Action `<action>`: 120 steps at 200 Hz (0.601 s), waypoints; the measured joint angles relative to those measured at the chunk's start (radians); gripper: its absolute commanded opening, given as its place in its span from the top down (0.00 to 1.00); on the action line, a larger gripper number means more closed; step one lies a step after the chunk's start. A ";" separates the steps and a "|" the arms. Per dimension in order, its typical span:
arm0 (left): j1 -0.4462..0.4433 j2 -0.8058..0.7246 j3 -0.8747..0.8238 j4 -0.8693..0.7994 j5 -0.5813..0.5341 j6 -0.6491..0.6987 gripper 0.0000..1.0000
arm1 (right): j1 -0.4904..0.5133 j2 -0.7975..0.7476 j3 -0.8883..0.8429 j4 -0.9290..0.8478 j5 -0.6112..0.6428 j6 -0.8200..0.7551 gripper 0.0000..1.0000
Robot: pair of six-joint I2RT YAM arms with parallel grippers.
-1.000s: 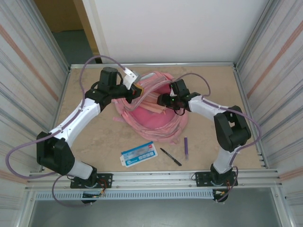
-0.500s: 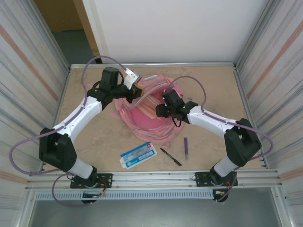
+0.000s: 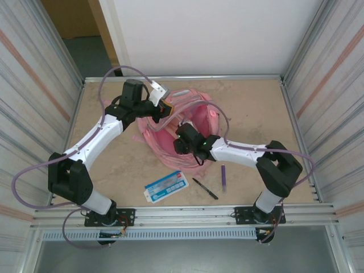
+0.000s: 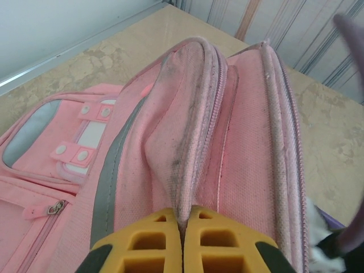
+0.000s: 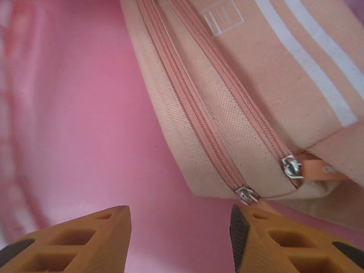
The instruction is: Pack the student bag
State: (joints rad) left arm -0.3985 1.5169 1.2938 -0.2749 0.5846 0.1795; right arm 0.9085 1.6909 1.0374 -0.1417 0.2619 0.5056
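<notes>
Student bag [image 3: 200, 114] is seen upper centre of the top view. Left gripper [image 4: 182, 219] is clamped on its rim fold (zipper edge). Right gripper [image 5: 179, 227] is spread wide, empty, over a peach zip pouch [image 5: 239, 108].

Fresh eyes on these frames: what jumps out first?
The large pink fabric backpack at mid-table, its rim pinched by the left gripper. The right gripper hangs open over a peach zipped pouch against pink lining. A blue-and-white flat pack, black pen and purple pen lie loose near the front edge.
</notes>
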 measured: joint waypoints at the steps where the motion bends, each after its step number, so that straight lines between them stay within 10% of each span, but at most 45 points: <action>1: 0.000 0.000 0.000 0.000 0.000 0.000 1.00 | 0.000 0.005 0.000 0.001 0.005 -0.005 0.63; 44: 0.000 0.000 0.006 -0.014 0.011 0.011 1.00 | -0.034 0.076 0.000 0.011 0.153 -0.008 0.82; 120: 0.000 0.000 0.006 -0.014 0.026 0.026 1.00 | -0.243 0.143 0.068 0.152 0.158 -0.021 0.86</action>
State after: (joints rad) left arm -0.3981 1.5169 1.2995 -0.2886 0.6106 0.2050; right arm 0.6655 1.8343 1.1049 0.0105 0.4194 0.4843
